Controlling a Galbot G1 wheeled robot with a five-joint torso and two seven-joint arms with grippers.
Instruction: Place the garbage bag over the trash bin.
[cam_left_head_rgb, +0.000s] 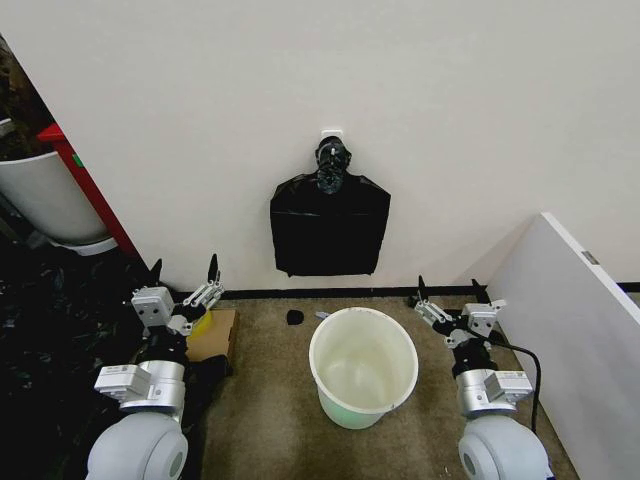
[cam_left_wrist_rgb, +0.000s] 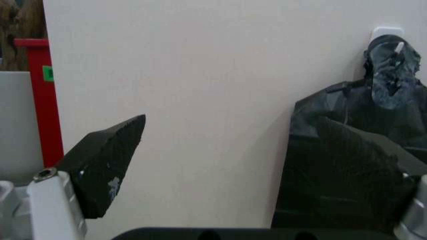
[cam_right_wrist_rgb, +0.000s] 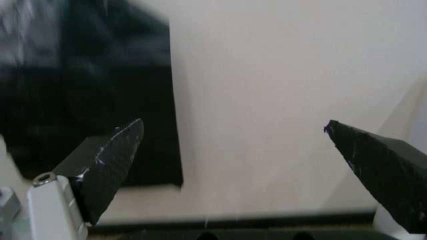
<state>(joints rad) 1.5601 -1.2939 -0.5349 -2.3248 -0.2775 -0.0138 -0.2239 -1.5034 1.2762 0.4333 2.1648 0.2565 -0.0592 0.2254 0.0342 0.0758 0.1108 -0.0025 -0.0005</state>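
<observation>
The trash bin (cam_left_head_rgb: 345, 405), a round white bucket with a pale green base, stands upright and open on the brown carpet between my arms. The garbage bag is in view. Flat and black with a knotted neck, it hangs from a wall hook behind the bin. My left gripper (cam_left_head_rgb: 184, 268) (cam_left_wrist_rgb: 230, 135) is held up left of the bin, open and holding nothing. Right of the bin, my right gripper (cam_left_head_rgb: 448, 288) (cam_right_wrist_rgb: 233, 130) is raised the same way, open.
A white panel (cam_left_head_rgb: 575, 320) slants along the right side. A cardboard piece (cam_left_head_rgb: 213, 335) lies by my left arm, beside a black plastic heap (cam_left_head_rgb: 45, 330). A larger white tub (cam_left_head_rgb: 45, 195) and a red post (cam_left_head_rgb: 85, 180) stand at far left. A small black scrap (cam_left_head_rgb: 294, 317) lies near the wall.
</observation>
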